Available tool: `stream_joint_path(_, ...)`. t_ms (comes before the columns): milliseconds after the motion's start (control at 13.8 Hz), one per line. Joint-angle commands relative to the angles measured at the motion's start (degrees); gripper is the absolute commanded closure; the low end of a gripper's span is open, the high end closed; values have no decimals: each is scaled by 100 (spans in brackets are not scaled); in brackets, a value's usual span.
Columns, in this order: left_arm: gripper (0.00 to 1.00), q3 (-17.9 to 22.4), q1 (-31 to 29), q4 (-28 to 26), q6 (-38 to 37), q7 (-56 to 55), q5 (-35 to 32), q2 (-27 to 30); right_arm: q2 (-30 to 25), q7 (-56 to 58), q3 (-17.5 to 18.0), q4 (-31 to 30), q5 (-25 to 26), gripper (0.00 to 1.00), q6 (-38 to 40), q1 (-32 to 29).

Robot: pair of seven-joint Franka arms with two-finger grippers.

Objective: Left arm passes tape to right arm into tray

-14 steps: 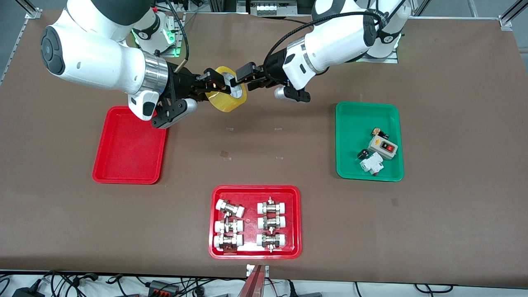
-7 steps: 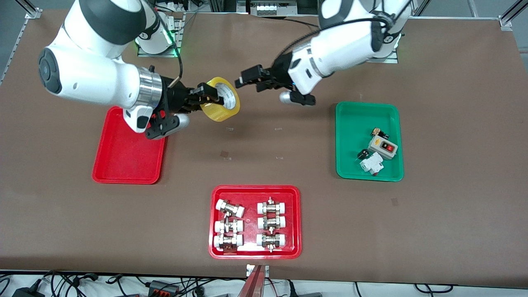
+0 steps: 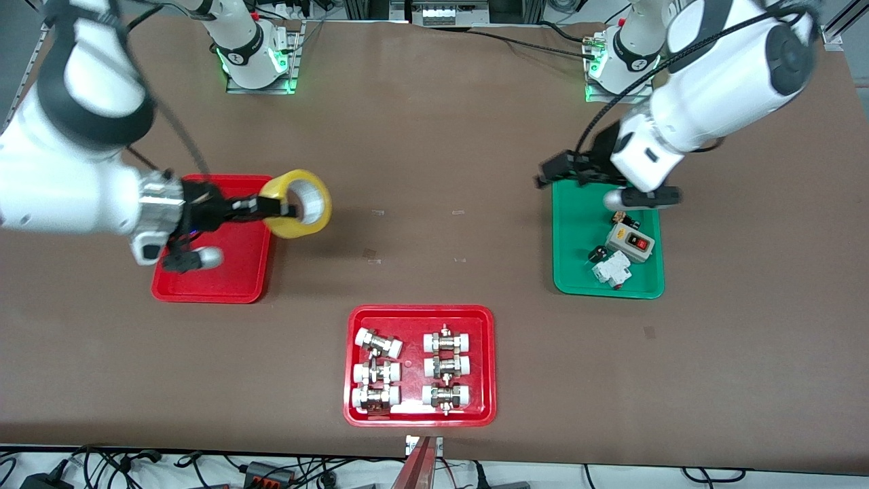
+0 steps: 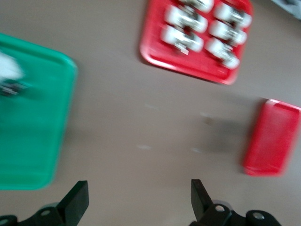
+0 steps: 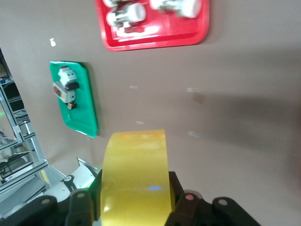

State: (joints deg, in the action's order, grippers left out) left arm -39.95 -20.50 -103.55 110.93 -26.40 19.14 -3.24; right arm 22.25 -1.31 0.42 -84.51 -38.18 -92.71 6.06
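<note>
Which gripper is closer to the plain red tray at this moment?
Right. The right gripper, shut on the tape, is over the plain red tray's edge. The left gripper, open, is over the green tray's corner.

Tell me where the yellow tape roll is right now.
The tape is held up in the right hand, over the edge of the plain red tray toward the middle of the table.

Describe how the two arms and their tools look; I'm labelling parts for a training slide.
Both arms are glossy white with rounded segments and dark grey bands at the joints. The right arm has a silver ring at the wrist, then a black two-finger tool. The left arm carries a black cable along its outside, ending in a black tool. Green lights glow at both bases.
</note>
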Motion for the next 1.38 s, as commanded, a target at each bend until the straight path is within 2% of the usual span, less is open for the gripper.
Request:
stream_joint_path(0,4,-57,-418,-60,-247,65,-891,253,314,734,89,-100,-137,71,226,-718)
stream_joint_path(290,3,-40,-761,-42,-291,696,-1263,271,920,1851,89,-250,-602,71,761,-1658)
stream_joint_path(508,0,91,-1017,-25,-422,1478,-1263,350,1377,2703,89,-250,-629,71,903,-2186)
stream_joint_path(653,0,529,-912,71,-668,1979,-1272,376,1623,3248,89,-250,-629,71,938,-2477)
stream_joint_path(726,0,906,-685,115,-739,2234,-1272,489,1711,3408,89,-250,-629,71,991,-2635)
stream_joint_path(871,0,1924,43,116,-844,2647,-1272,596,1852,3820,81,-267,-586,71,1000,-2837)
stream_joint_path(1016,0,2515,527,116,-880,2877,-1298,718,2080,4251,81,-276,-611,71,991,-2978)
stream_joint_path(1161,0,3314,1308,125,-1028,2992,-1640,807,2195,4551,89,-259,-647,71,921,-3005)
stream_joint_path(1306,0,3808,1785,116,-1065,2992,-1676,956,2274,4613,81,-267,-892,71,930,-3031)
